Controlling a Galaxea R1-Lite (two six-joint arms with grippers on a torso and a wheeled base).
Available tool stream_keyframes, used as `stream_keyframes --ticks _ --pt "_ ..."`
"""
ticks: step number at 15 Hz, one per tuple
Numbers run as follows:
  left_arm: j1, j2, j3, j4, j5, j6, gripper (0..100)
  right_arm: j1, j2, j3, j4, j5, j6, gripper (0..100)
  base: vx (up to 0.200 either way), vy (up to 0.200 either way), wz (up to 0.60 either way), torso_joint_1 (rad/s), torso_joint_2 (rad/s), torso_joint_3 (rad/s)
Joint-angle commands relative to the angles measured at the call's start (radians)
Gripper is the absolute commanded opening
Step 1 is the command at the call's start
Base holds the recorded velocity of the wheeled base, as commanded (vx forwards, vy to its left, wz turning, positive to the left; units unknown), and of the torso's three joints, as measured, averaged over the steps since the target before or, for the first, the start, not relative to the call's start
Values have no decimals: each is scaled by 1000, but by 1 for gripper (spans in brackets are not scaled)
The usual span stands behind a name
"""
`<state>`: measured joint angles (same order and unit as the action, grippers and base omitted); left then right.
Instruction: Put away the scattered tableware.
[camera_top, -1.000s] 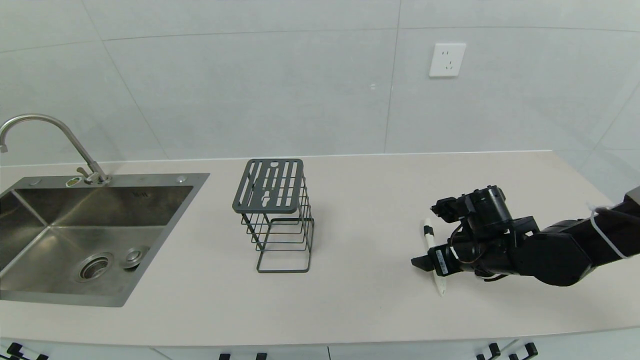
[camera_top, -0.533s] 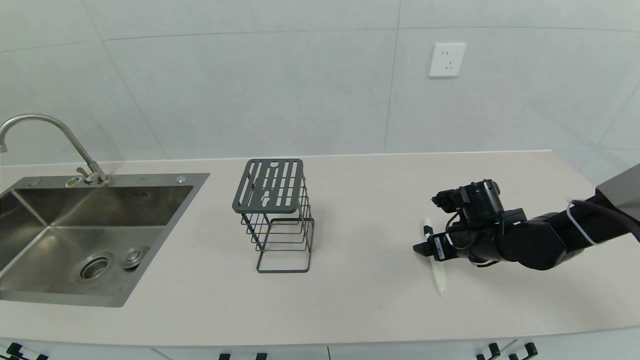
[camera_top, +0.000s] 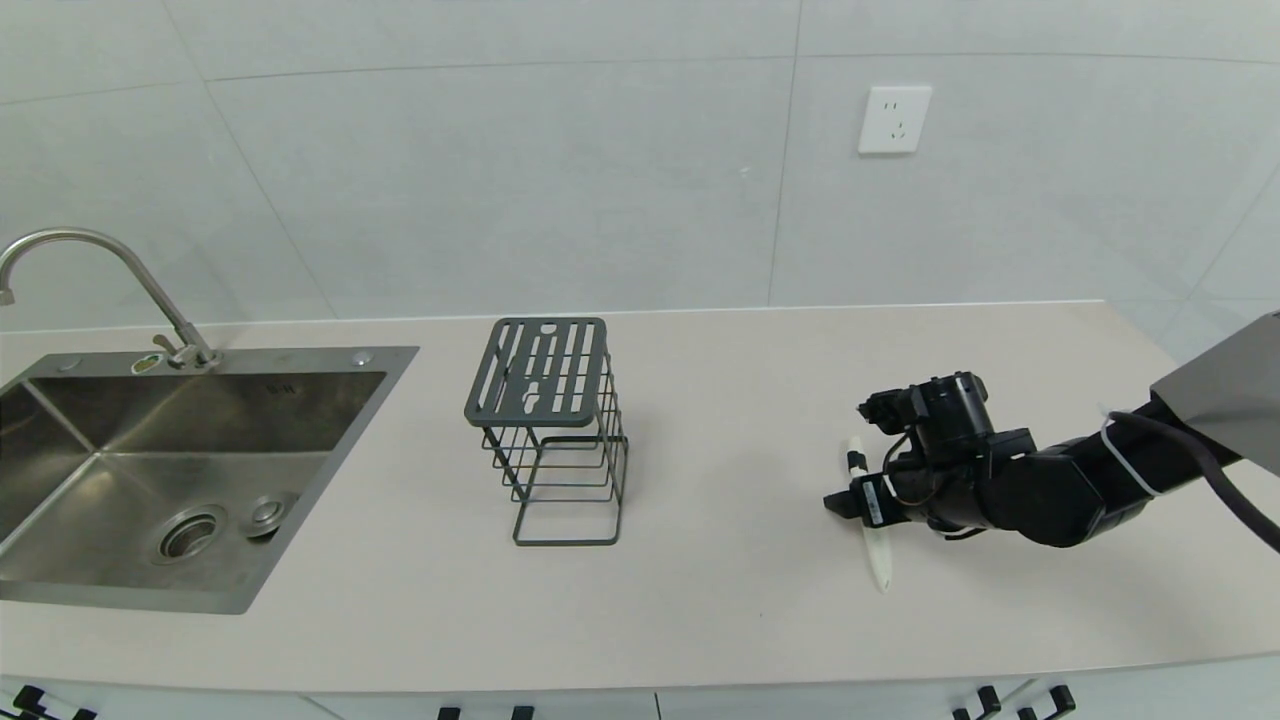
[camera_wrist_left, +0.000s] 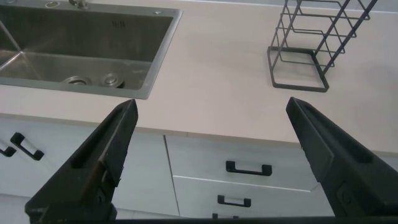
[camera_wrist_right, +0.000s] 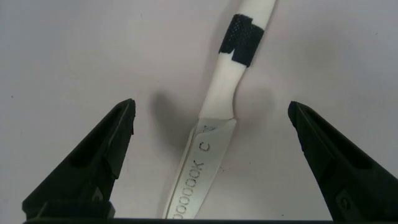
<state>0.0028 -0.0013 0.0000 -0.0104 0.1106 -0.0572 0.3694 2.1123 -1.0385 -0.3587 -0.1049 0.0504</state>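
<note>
Right gripper (camera_top: 848, 502), jaws wide apart and empty, has edged up the frame over the knife (camera_top: 878, 560) at right; knife and rack (camera_top: 548, 430) unmoved; left gripper (camera_wrist_left: 211, 115) gapes empty

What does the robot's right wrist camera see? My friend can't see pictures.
A white knife with a black band on its handle lies on the pale counter. It sits between the open fingers of the right gripper, which are not touching it.

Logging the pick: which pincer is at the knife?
The right pincer, open astride the white knife; the left pincer hangs open before the cabinet drawers.
</note>
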Motion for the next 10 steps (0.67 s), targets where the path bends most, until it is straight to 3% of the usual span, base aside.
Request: stream_keyframes --ticks 1,8,9,10 --pt "0 1 0 0 1 0 100 2 18 -2 -8 -4 0 100 0 0 0 0 0 0" --pt "0 1 0 0 1 -1 100 2 24 5 -29 -24 -21 100 0 0 0 0 0 0" --pt "0 1 0 0 0 0 100 2 24 5 -29 -24 -26 0 0 0 0 0 0 0" --pt "0 1 0 0 0 -1 100 2 26 8 -28 -25 -40 0 0 0 0 0 0 0"
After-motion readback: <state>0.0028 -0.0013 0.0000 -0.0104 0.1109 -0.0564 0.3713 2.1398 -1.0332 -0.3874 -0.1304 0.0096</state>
